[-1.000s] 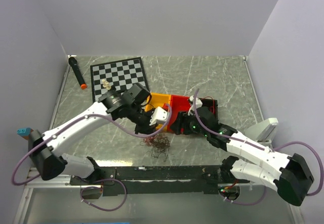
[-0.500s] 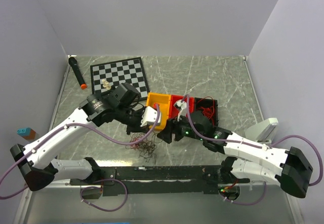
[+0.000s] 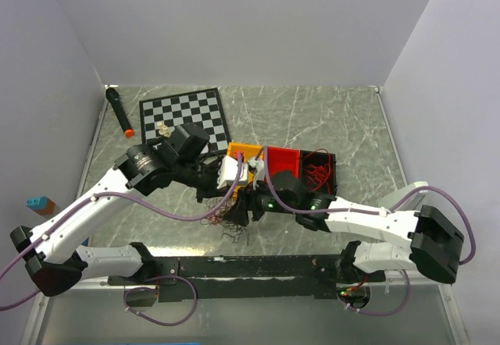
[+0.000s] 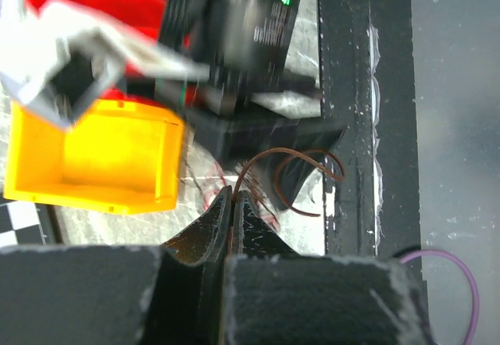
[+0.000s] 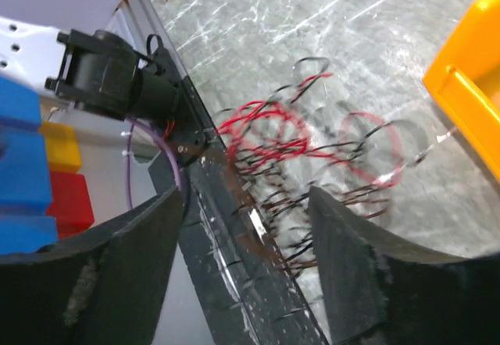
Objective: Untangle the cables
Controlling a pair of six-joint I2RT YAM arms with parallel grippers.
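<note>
The cables (image 3: pixel 234 224) are a hand-sized tangle of thin red and black curly wires on the marble table, near its front edge. My left gripper (image 3: pixel 226 202) is shut on a thin brown-red wire; the wire (image 4: pixel 301 175) loops out from the tips of my left gripper (image 4: pixel 233 197). My right gripper (image 3: pixel 247 205) hovers just right of it, over the tangle. In the right wrist view the cables (image 5: pixel 305 150) lie beyond and between the wide-apart fingers of my right gripper (image 5: pixel 246 204), which stands open and holds nothing.
A yellow bin (image 3: pixel 244 151), a red bin (image 3: pixel 283 158) and a black bin (image 3: pixel 319 169) with red wires stand just behind the tangle. A chessboard (image 3: pixel 183 115) and a black marker (image 3: pixel 118 111) lie at the back left. The black base rail (image 3: pixel 250 267) runs along the front edge.
The right arm has swung left. The right gripper came off the bins and over to the tangle. The left gripper, still shut, drew the wires slightly left.
</note>
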